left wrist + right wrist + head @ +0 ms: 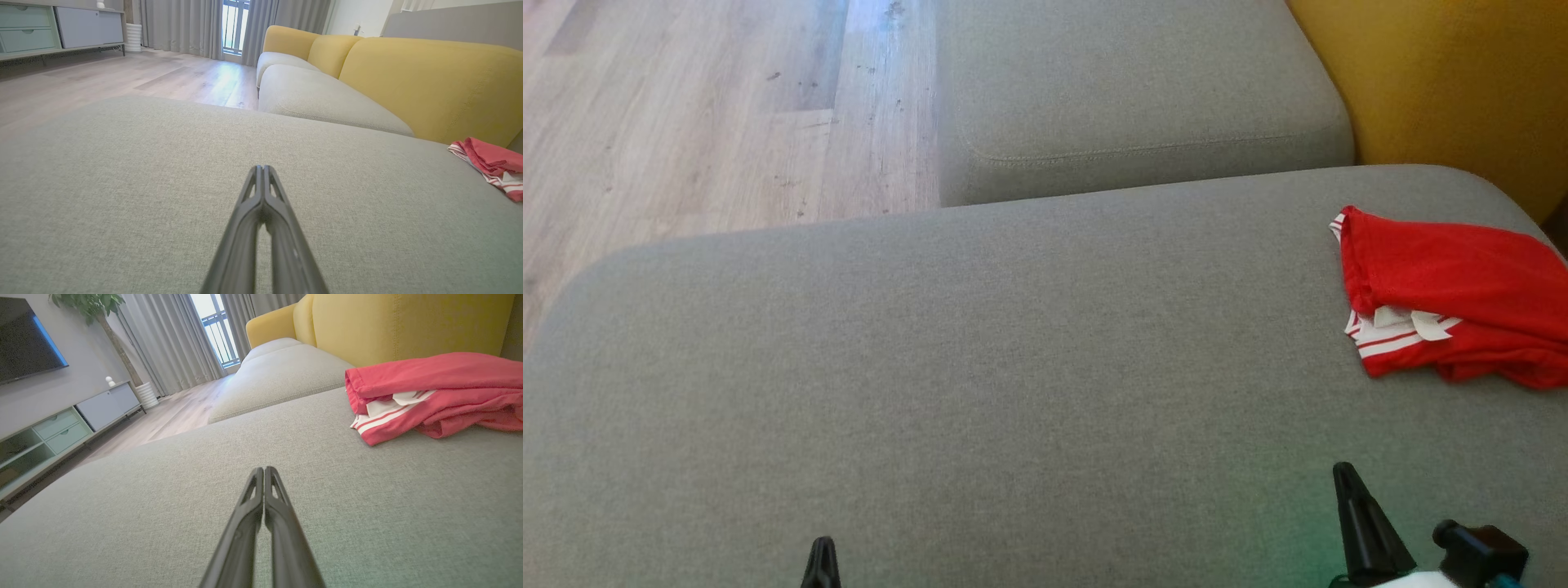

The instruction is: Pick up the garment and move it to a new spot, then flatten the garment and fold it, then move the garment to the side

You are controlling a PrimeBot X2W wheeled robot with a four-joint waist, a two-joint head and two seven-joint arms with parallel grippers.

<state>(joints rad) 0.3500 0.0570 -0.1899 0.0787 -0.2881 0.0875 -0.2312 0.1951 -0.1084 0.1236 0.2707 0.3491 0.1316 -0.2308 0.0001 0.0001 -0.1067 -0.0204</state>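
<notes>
Red with white stripes, the garment (1454,286) lies bunched at the right edge of the grey sofa cushion (1013,367). We judge it light, soft, limp; the striped hem (1380,339) looks easiest to pinch. Our left claw (263,169) and right claw (264,470) are clenched, empty, well short of it.

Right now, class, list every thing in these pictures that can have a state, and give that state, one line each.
red garment: bunched up, not flat, lying free on the grey cushion.
left hand: shut, empty, over bare cushion.
right hand: shut, empty, short of the garment.
curtains: parted at the window.
drawers: shut.
television: screen dark.
</notes>
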